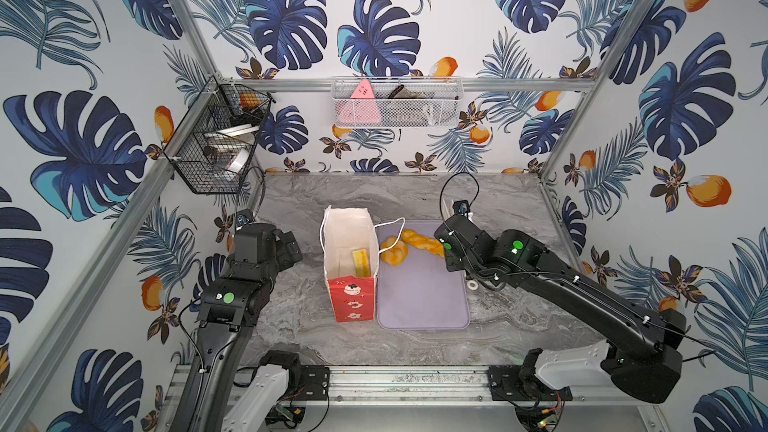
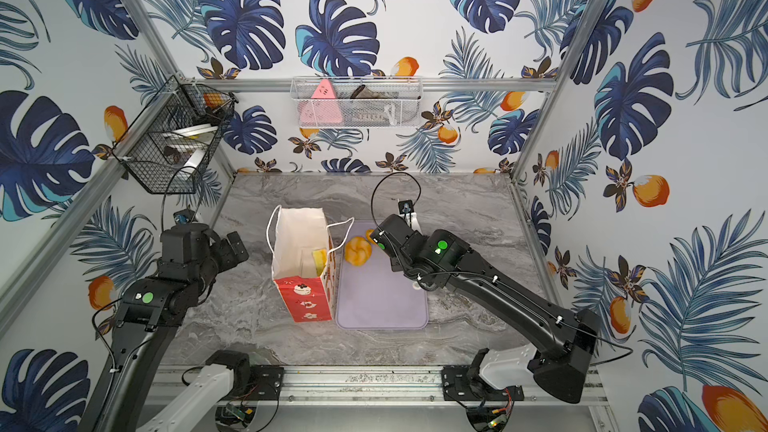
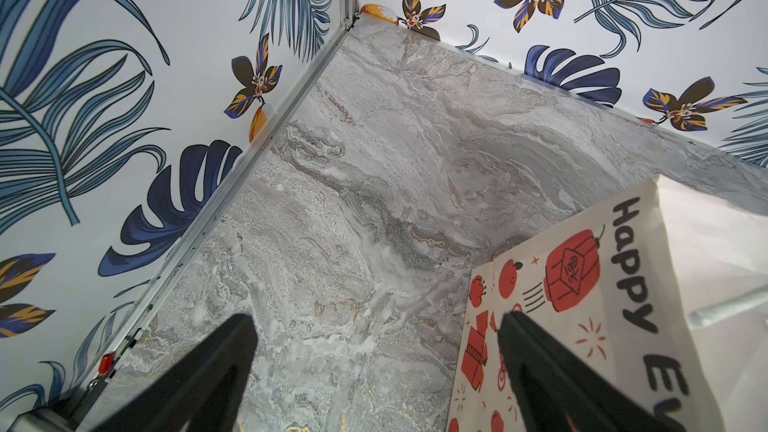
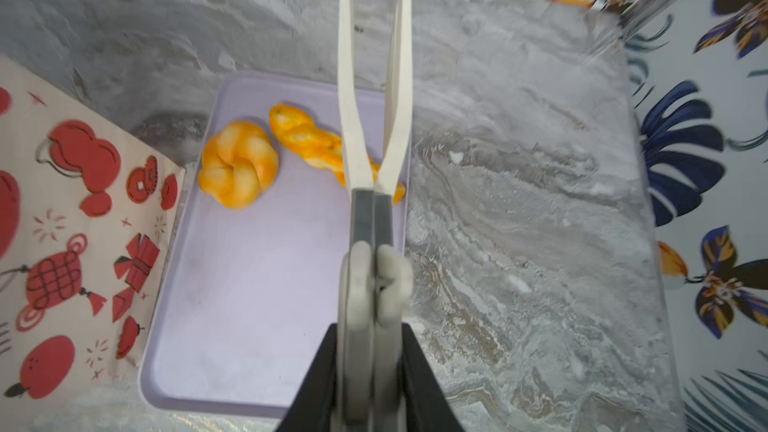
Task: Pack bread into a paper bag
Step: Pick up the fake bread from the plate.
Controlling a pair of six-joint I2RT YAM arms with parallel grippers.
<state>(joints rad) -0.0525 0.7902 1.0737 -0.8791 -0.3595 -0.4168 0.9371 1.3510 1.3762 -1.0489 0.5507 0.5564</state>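
The paper bag (image 1: 351, 297) stands upright and open on the marble table, red front, white inside; it also shows in the right wrist view (image 4: 75, 222). A pale yellow wedge (image 1: 360, 261) lies inside it. On the lilac tray (image 1: 419, 297) beside the bag rest a knotted golden bun (image 4: 239, 168) and a twisted loaf (image 4: 303, 135). My right gripper (image 4: 370, 330) is shut on the grey handles of white tongs (image 4: 374, 218), whose arms cross above the loaf's near end; their tips show at the top edge of the right wrist view. My left gripper (image 3: 376, 317) is open over bare table, left of the bag (image 3: 582, 305).
A black wire basket (image 1: 216, 143) hangs on the left post. A white mesh basket (image 1: 395, 105) on the back rail holds a pink triangle (image 1: 360, 108) and other items. Walls close in the table on three sides.
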